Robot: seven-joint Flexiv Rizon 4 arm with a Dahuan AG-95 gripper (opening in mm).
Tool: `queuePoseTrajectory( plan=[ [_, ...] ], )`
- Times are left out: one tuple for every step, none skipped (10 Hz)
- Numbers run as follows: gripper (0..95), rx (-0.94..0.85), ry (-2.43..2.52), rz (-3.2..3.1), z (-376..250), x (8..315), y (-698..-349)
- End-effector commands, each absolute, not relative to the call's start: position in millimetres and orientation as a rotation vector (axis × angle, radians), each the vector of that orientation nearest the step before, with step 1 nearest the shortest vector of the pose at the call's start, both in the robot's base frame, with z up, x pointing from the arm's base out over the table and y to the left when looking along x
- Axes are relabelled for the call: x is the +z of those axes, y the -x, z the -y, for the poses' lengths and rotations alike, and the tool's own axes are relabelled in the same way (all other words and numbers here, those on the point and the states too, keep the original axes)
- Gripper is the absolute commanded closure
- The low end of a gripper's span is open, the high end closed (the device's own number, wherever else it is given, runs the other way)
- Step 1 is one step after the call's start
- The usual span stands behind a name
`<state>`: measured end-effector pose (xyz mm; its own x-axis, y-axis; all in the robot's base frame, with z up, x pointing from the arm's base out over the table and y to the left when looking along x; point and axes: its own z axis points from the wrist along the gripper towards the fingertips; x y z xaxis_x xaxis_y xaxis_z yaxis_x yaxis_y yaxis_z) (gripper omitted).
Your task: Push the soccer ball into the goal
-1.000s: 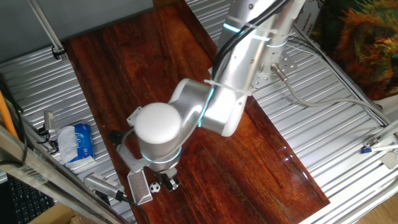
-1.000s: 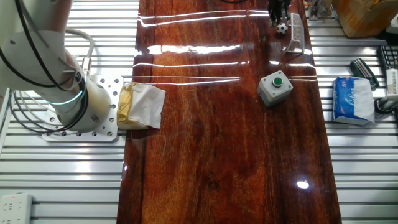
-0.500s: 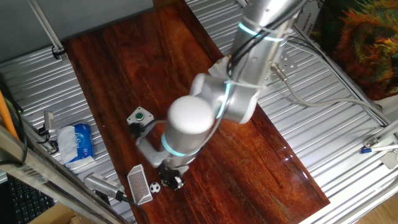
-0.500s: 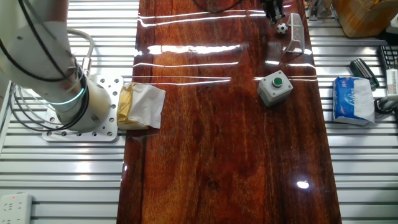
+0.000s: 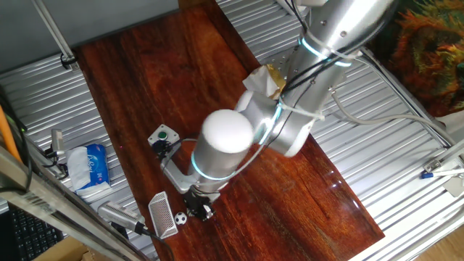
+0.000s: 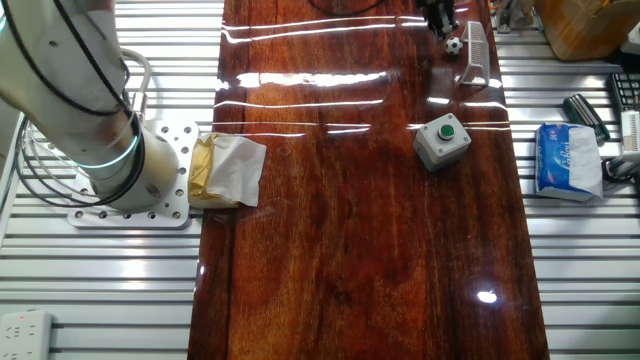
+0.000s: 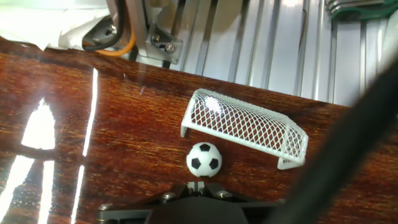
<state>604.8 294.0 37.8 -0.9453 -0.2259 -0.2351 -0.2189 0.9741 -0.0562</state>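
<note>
In one fixed view the round black-and-white soccer ball (image 5: 180, 217) lies on the glossy dark wood counter (image 5: 159, 80), between the white mesh goal (image 5: 162, 215) and the hand (image 5: 202, 211). The other fixed view shows the ball (image 6: 454, 46) just beside the goal (image 6: 473, 55), at the counter's far end. In the hand view the ball (image 7: 204, 159) sits just ahead of the hand (image 7: 197, 186), before the net's (image 7: 245, 126) open mouth; whether the fingers stand wide or narrow cannot be told.

White soccer ball (image 7: 204, 160) with black patches, white mesh goal (image 7: 245, 126), reddish-brown wood table (image 7: 93, 149)

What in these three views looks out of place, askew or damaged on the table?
Nothing stands out but the button box. The goal stands upright and whole near the table's edge, the soccer ball sits just outside its mouth, and the gripper is right behind the ball. The button box sits askew and apart.
</note>
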Motion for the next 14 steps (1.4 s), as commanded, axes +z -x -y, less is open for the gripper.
queuePoseTrajectory(
  plan=[
    [95.0,-0.030,0.335,-2.949,-296.5,34.8,-606.0],
    [95.0,-0.024,0.342,-2.980,-296.5,34.8,-606.0],
    [95.0,-0.023,0.346,-2.989,-296.6,34.7,-606.0],
    [95.0,-0.013,0.348,-3.034,-296.6,34.8,-606.0],
    [95.0,0.006,0.358,-3.101,-296.7,35.1,-606.0],
    [95.0,0.022,0.363,-3.142,-296.8,35.0,-606.0],
    [95.0,0.032,0.360,-3.149,-296.9,35.0,-606.1],
    [95.0,0.029,0.361,-3.150,-297.0,34.9,-606.1],
    [95.0,0.030,0.361,-3.155,-297.1,34.9,-606.2],
    [95.0,0.031,0.366,-3.165,-297.1,34.9,-606.2],
    [95.0,0.038,0.370,-3.177,-297.1,34.9,-606.2],
    [95.0,0.049,0.376,-3.193,-297.1,34.9,-606.2],
    [95.0,0.063,0.374,-3.244,-297.1,34.9,-606.2],
    [95.0,0.074,0.372,-3.280,-297.1,34.9,-606.2]
  ],
)
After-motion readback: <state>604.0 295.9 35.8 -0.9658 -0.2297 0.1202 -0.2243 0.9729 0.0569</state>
